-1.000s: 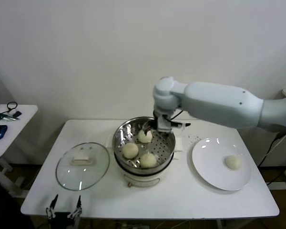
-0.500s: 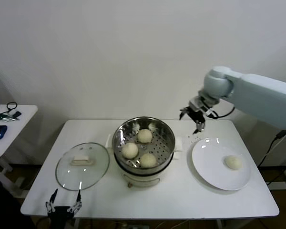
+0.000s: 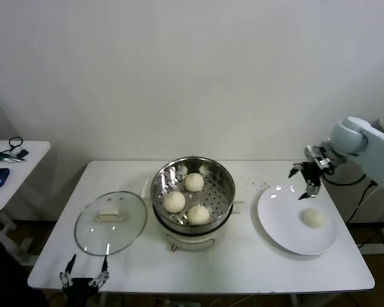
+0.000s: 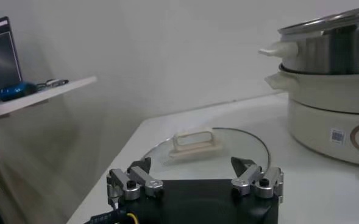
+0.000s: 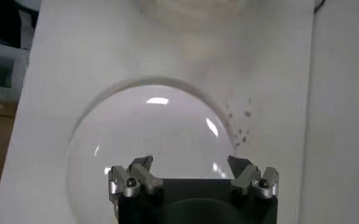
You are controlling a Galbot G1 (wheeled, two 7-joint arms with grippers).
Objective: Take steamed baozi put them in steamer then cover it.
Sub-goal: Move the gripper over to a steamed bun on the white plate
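— What does your right arm look like from the head camera?

— You see a smooth pale grey-white shell with a rounded joint cap, and a thin black cable looping by the wrist.

— And your end effectors?

— Your right end effector and left end effector match: black body, silver-grey metal fingers with small dark screws and black tips. A yellow wire shows on the left one.
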